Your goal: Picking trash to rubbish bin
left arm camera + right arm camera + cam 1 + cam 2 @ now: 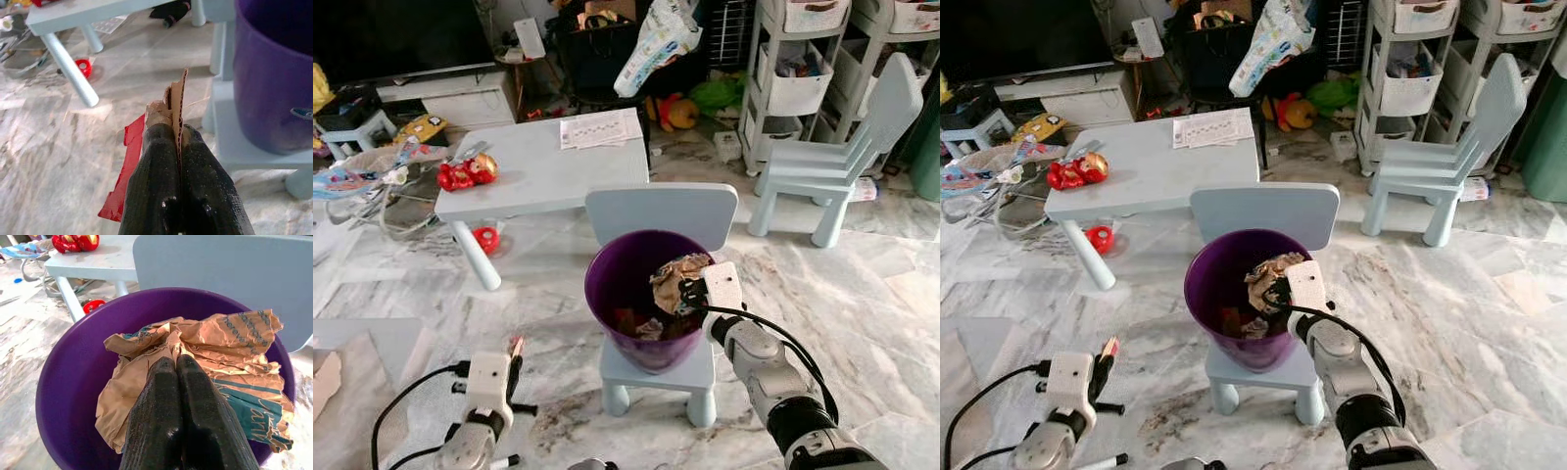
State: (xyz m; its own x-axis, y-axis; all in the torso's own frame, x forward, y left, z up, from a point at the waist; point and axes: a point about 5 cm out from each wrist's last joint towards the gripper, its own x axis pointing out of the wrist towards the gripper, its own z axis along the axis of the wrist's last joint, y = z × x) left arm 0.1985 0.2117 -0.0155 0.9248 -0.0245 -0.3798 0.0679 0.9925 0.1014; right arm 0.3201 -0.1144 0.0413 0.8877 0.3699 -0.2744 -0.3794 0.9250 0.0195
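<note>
A purple rubbish bin (pixel 612 284) stands on the seat of a small pale blue chair (pixel 662 211). My right gripper (pixel 682 292) is over the bin's mouth, shut on a crumpled brown paper bag (pixel 230 352) with teal print. Some scraps lie at the bin's bottom (pixel 641 325). Low at the left, my left gripper (pixel 515 354) is shut on a piece of corrugated cardboard with red tape (pixel 173 105), held above the marble floor beside the bin (pixel 274 83).
A pale blue low table (pixel 543 162) with red toys (pixel 466 173) and papers (pixel 600 128) stands behind the chair. A second blue chair (pixel 842 147) is at the right, shelving (pixel 793 69) behind it. Clutter lies at the far left. A red tape roll (pixel 487 238) lies under the table.
</note>
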